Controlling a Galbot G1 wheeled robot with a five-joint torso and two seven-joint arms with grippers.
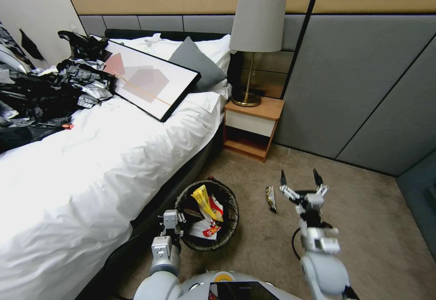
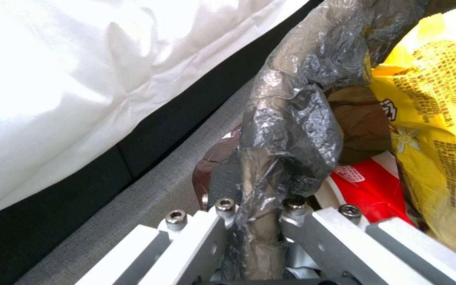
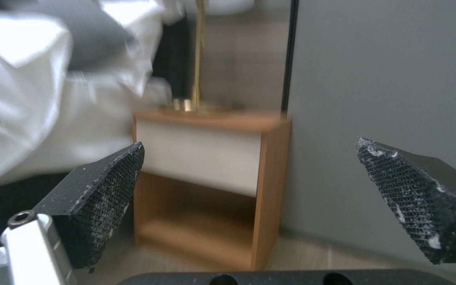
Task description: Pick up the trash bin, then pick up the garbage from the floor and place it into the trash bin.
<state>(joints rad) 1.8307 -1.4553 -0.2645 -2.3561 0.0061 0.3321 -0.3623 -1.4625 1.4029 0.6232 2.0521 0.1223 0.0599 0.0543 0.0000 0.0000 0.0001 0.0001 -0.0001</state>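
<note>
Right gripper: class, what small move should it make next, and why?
Probably lower the right gripper toward the wrapper on the carpet. It hangs open and empty just right of that piece, while the left gripper already clamps the bin rim, and other garbage lies inside.

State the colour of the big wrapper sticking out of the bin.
Yellow wrapper, clearest in the left wrist view.

Bedroom: bed, nightstand, lamp
</note>
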